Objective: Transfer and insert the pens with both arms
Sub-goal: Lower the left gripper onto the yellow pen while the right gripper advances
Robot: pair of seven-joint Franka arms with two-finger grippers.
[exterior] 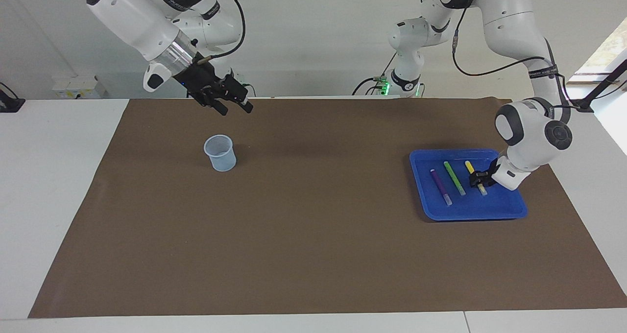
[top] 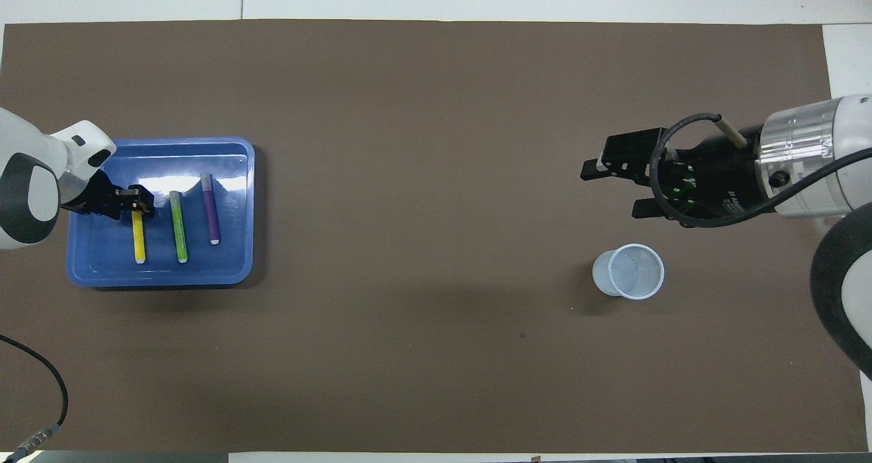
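White arms (exterior: 132, 14), black joint patches, silver wrist rings (cabled)

The brown mat (top: 409, 143) on the tabletop lay bare between the blue tray (top: 231, 272) at the left arm's end and the pale plastic cup (top: 627, 272) at the right arm's end, the two well apart. In the tray, the left gripper (exterior: 477, 180) sat low on the yellow pen (top: 138, 238), with the green pen (top: 178, 228) just beside it and the purple pen (top: 211, 211) next along. The right gripper (exterior: 234, 107) hung in the air with its jaws apart, over bare mat near the cup.
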